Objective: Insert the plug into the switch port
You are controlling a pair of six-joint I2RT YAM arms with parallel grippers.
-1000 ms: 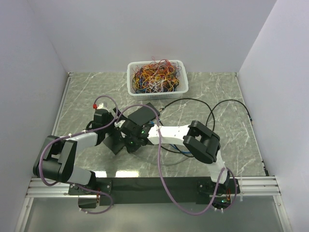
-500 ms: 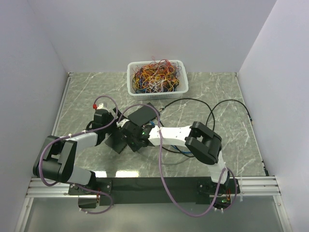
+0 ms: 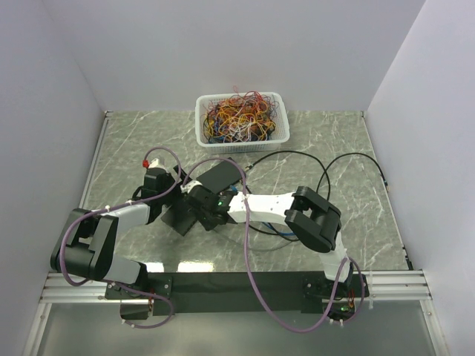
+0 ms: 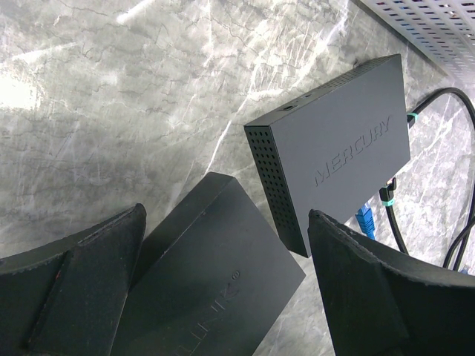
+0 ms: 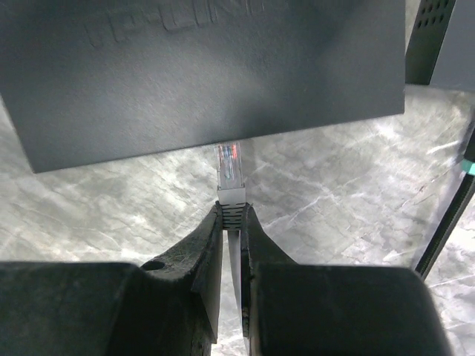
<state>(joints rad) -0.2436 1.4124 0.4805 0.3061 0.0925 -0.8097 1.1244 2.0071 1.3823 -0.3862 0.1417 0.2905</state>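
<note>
Right wrist view is showing the right gripper (image 5: 231,216) pinching the plug (image 5: 229,169), its tip at the edge of the switch (image 5: 200,74), left of the desk's middle, nearer the near edge. The left gripper (image 4: 226,252) is gaping around that switch, so pushing risks sliding it or jamming the plug. The plug's long axis is running along the gripper, nose pointing at the switch.

two arms, left arm (image 3: 122,215) and right arm (image 3: 267,204); two grippers, left gripper (image 4: 223,252) and right gripper (image 5: 231,219); two switches, tp-link switch (image 4: 208,274) and mercury switch (image 4: 334,148); one basket (image 3: 202,111); wires (image 3: 241,115) too tangled to count; one clear plug (image 5: 230,167); one blue plug (image 4: 364,220).
</note>
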